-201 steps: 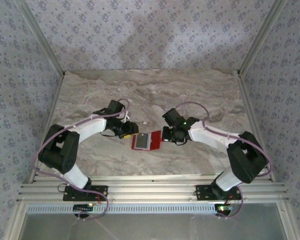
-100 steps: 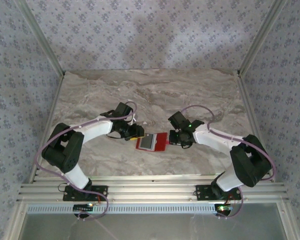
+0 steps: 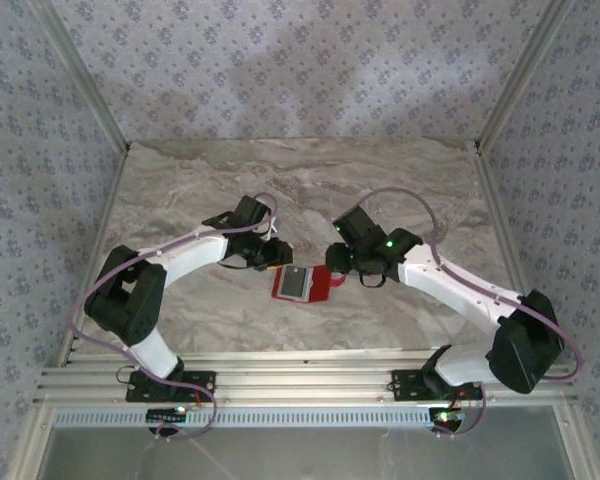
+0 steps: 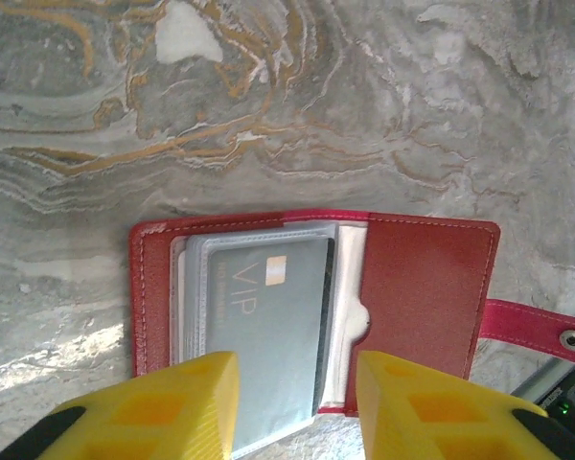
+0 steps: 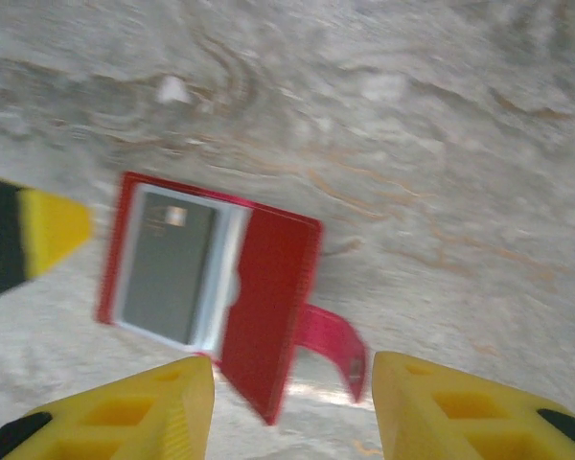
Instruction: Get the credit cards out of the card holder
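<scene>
Left pincer (image 4: 297,383) hangs open and empty, its yellow fingers (image 4: 153,402) apart over the near edge of the credit card (image 4: 264,326). My right pincer (image 5: 292,383) is open and empty too, near the snap tab (image 4: 537,331). The card holder (image 4: 422,287) lies unfolded and flat on the marbled bench (image 4: 364,96) between the two, with the card tucked in the pale pocket (image 4: 350,278) on the half away from the tab. To do this well, I judge, the right side should pin the tab half so the wallet cannot slide. The left should then pinch only the card's exposed edge and draw it out flat along the pocket, without dragging the sleeve with it. Count: one card holder, one tab, two pincers, one card face showing; whether more cards sit beneath it I cannot tell.
</scene>
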Robot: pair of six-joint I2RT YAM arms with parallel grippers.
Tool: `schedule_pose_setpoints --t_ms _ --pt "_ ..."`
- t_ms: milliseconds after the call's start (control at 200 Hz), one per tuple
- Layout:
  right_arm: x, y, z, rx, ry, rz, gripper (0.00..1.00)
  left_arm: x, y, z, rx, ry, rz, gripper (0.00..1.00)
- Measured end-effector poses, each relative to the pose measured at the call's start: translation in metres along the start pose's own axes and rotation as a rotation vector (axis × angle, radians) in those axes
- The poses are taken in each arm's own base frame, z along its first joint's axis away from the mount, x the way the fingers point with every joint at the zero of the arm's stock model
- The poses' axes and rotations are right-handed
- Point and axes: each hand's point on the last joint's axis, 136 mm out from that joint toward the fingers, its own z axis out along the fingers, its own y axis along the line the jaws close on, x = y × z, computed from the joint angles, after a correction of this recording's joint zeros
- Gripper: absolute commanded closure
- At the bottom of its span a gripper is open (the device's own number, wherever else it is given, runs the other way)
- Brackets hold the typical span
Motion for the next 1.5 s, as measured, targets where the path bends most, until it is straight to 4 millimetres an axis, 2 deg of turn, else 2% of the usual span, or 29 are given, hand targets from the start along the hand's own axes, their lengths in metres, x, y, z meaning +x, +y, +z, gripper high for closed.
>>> schedule_pose_setpoints --t_ms 85,155,230,315,440,680,760,1039,1134,1224,1364,1499 --pt "-0.004 0.022 -0.002 -0.092 -0.006 0.003 0.51 -0.001 0.002 0.004 -0.006 0.008 0.003 0.68" --pt "-0.003 0.036 0.005 -0.152 0.016 0.009 0.52 0.001 0.007 0.012 -0.018 0.025 -0.005 0.68" --pt "0.003 0.047 0.022 -0.191 0.062 0.012 0.53 0.004 0.013 0.019 -0.030 0.045 -0.016 0.69" --pt "0.013 0.050 0.045 -0.195 0.125 0.012 0.54 0.005 0.015 0.022 -0.032 0.055 -0.019 0.70" --pt "0.033 0.042 0.073 -0.165 0.200 0.016 0.56 0.009 0.017 0.024 -0.027 0.061 -0.021 0.70" --pt "0.056 0.009 0.104 -0.078 0.274 0.045 0.58 0.028 0.031 0.033 -0.031 0.098 -0.046 0.71" --pt "0.061 -0.001 0.114 -0.053 0.294 0.057 0.59 0.032 0.030 0.035 -0.020 0.103 -0.047 0.71" --pt "0.057 -0.001 0.110 -0.067 0.285 0.045 0.58 0.031 0.027 0.034 -0.010 0.085 -0.055 0.71" --pt "0.051 -0.003 0.099 -0.065 0.267 0.038 0.58 0.030 0.024 0.030 -0.012 0.071 -0.048 0.71" --pt "0.037 -0.005 0.084 -0.068 0.237 0.034 0.57 0.028 0.022 0.025 -0.014 0.056 -0.042 0.71" --pt "-0.011 -0.012 0.060 -0.070 0.143 0.020 0.57 0.024 0.019 0.016 -0.019 0.028 -0.035 0.70" --pt "-0.061 -0.040 0.044 -0.024 0.057 0.015 0.57 0.020 0.020 0.007 -0.023 0.007 -0.036 0.70"
